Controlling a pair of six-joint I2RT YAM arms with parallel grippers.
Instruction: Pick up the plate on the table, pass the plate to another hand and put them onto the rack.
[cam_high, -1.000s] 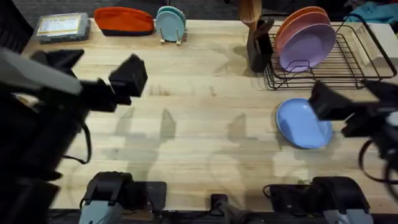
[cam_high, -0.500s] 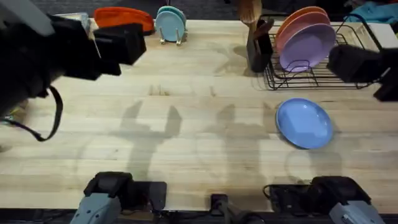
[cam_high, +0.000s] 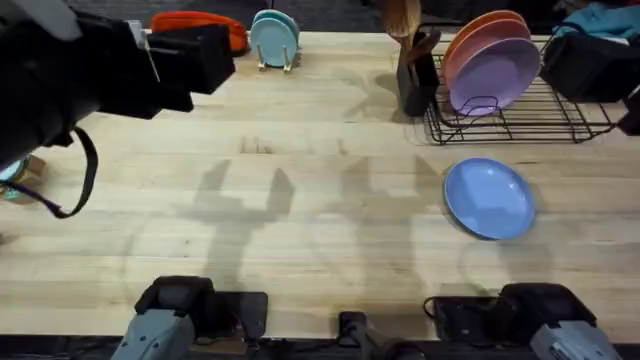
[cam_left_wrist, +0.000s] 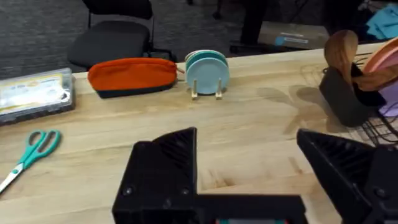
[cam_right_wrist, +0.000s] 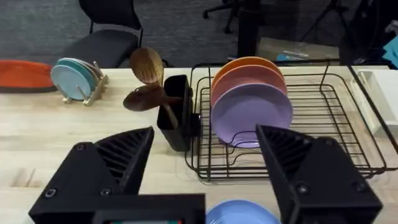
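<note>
The plate (cam_high: 488, 198) lies flat on the table (cam_high: 300, 220), round with no long axis, bare wood open all round it. Just beyond it stands the rack (cam_high: 560, 110), holding a lilac plate (cam_high: 495, 75) and orange ones upright. The right gripper (cam_right_wrist: 205, 168), fingers spread wide, hangs high above the table, facing the rack. The left gripper (cam_left_wrist: 249, 168), also spread, hovers well apart, toward the teal plates (cam_left_wrist: 207, 71).

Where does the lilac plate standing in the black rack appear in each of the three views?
Overhead: lilac plate stands upper right, front of the stack in the rack.
Left wrist: a sliver at the right edge.
Right wrist: centre, in the rack.
Shared landmark: the black utensil holder beside the rack.
</note>
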